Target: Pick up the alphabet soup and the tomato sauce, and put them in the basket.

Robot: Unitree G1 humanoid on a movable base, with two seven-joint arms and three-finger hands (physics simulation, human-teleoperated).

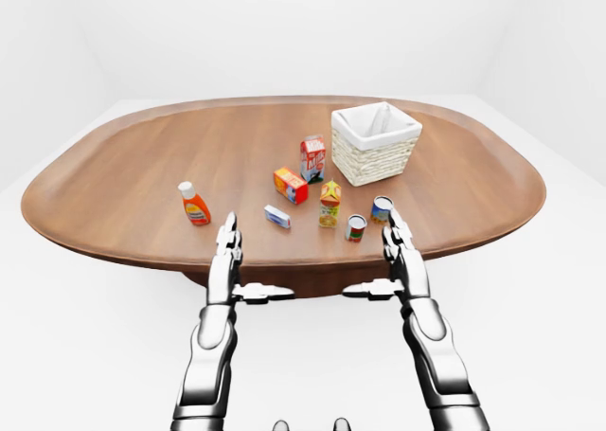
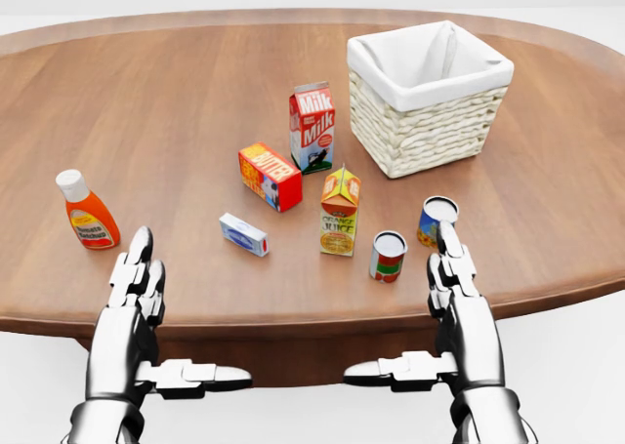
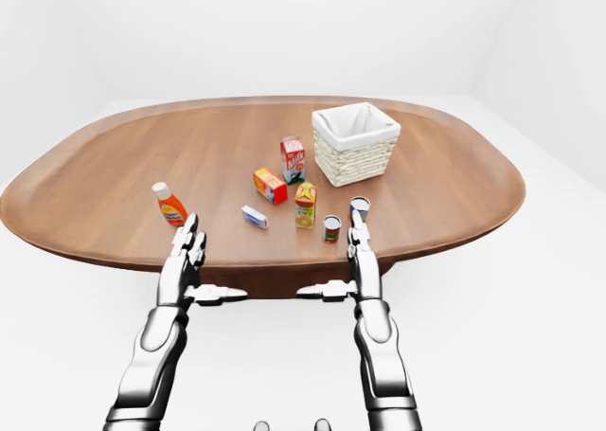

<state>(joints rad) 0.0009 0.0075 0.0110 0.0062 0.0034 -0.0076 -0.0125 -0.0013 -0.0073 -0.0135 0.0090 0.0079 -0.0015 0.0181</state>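
The robot stands at the near rim of the table [image 2: 195, 93] with both hands raised and neither holding anything. The left hand [image 2: 137, 298] has its fingers straight and thumb splayed inward, open, with nothing of the task near it. The right hand [image 2: 459, 298] is likewise open, fingers extended, thumb pointing toward the left hand.

Just beyond the right hand's fingertips stands a can with a blue and yellow label [image 2: 437, 221], probably the alphabet soup; the fingertips overlap its lower edge in the head view, though contact cannot be told. Just to the left of that hand is a can with a red label [image 2: 388, 257], probably the tomato sauce. Both stand upright.

To do the reach well, the right hand should probably spread its fingers round the nearest can at mid-height and close squarely, so the can does not tip or roll. The orange juice carton [image 2: 339, 213] stands close beside the red can and could be knocked.

Farther beyond the right hand, the basket [image 2: 420, 132] waits, open-topped
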